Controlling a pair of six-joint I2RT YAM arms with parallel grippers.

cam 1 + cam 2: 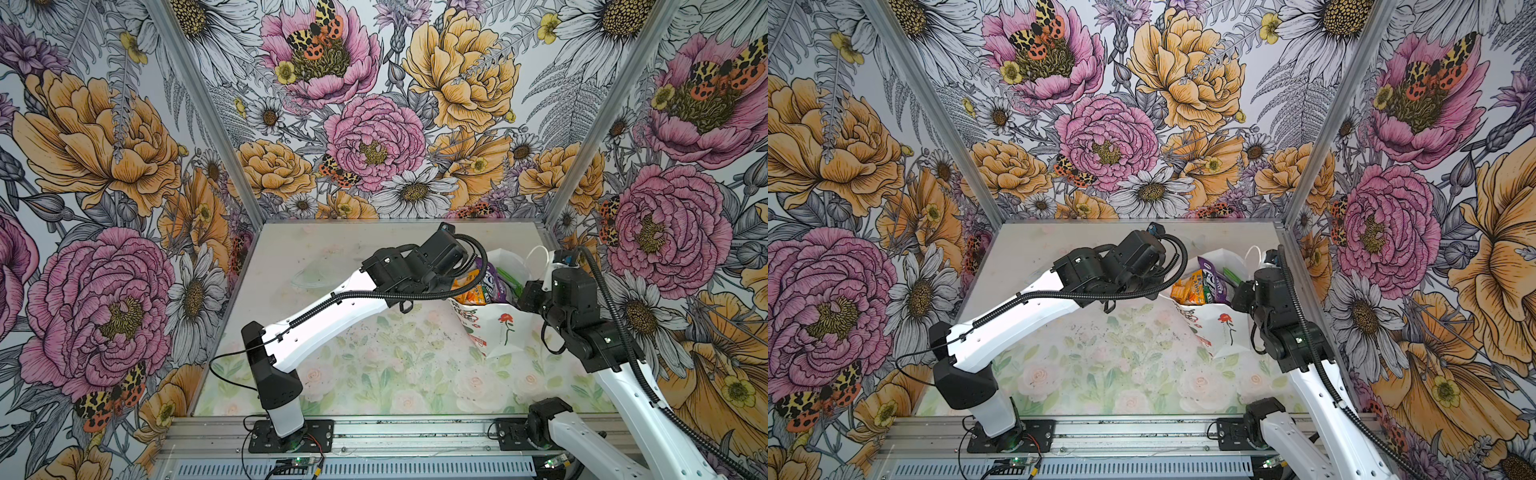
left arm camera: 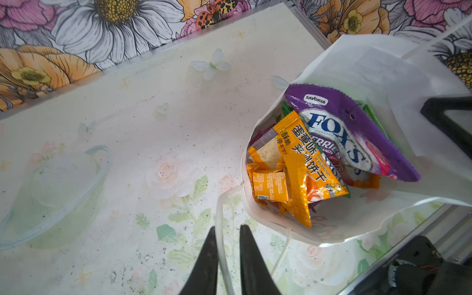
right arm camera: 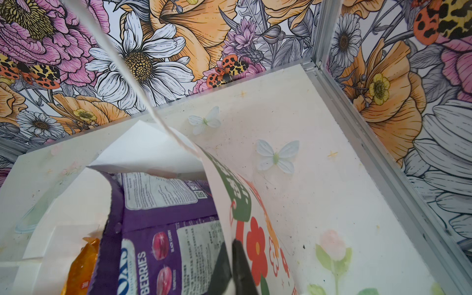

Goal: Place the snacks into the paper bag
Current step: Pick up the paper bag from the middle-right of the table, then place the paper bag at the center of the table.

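The white paper bag (image 1: 505, 332) (image 1: 1227, 334) with a red rose print stands tilted at the table's right rear, mouth open. The snacks fill it: a purple Fox's pouch (image 2: 352, 138), orange packets (image 2: 293, 168) and a green packet (image 1: 509, 278). My left gripper (image 2: 228, 227) is just outside the near rim, jaws closed to a narrow gap with the bag's white cord handle (image 2: 219, 212) between them. My right gripper (image 3: 230, 244) is shut on the bag's right wall (image 3: 245, 204), one finger inside next to the purple pouch (image 3: 158, 224). The other cord handle (image 3: 132, 74) runs up past the camera.
The bag sits close to the right wall's aluminium frame (image 1: 550, 237). The pale floral table mat (image 1: 374, 374) spreads to the left and front of it. Along the front edge lies a metal rail (image 1: 415, 432) carrying both arm bases.
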